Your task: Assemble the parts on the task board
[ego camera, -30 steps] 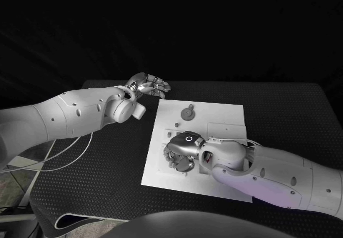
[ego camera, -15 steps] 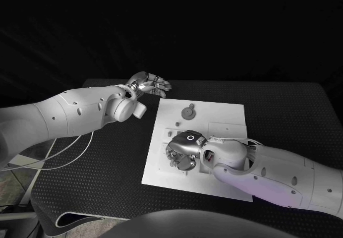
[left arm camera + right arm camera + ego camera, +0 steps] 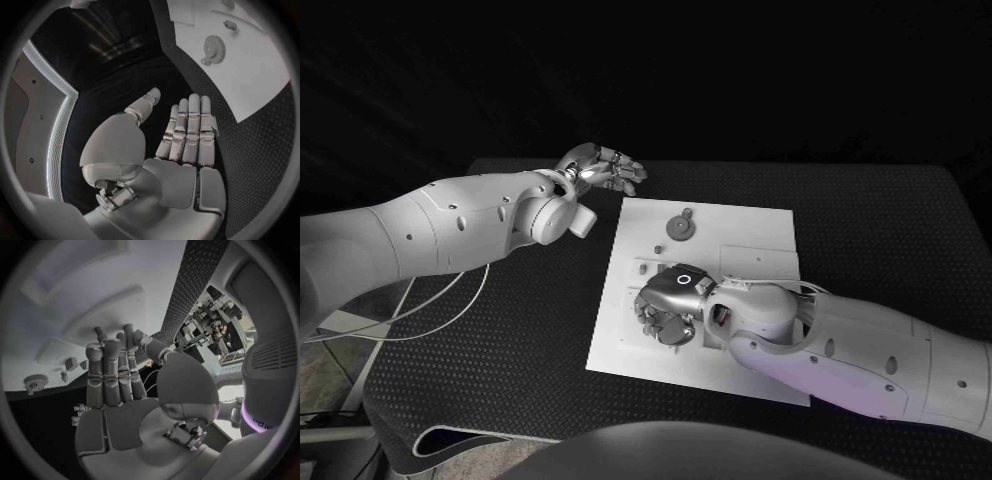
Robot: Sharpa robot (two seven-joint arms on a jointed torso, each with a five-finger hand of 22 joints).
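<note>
Head view, left to right: left hand [image 3: 600, 168] hovers over the black table [image 3: 502, 330] just off the far-left corner of the task board [image 3: 747, 225], holding nothing. Left wrist view shows its fingers [image 3: 187, 130] straight and side by side, thumb out. One gear-shaped part [image 3: 679, 227] lies on the board's far half, apart from both hands; a small peg-like part [image 3: 230, 25] lies beyond it in the left wrist view. Right hand [image 3: 664, 305] sits palm-down on the middle of the board, over the recessed area. Right wrist view has its fingers [image 3: 109, 375] curled close together toward the board; can't tell if anything is under them or pinched.

Step, as a guess: right hand working at a part in the board's centre, seating or picking it. Next move likely needs fine alignment over the socket.

Count: one board, two hands, one gear clearly, at least two or three small pieces; exact number unclear.
</note>
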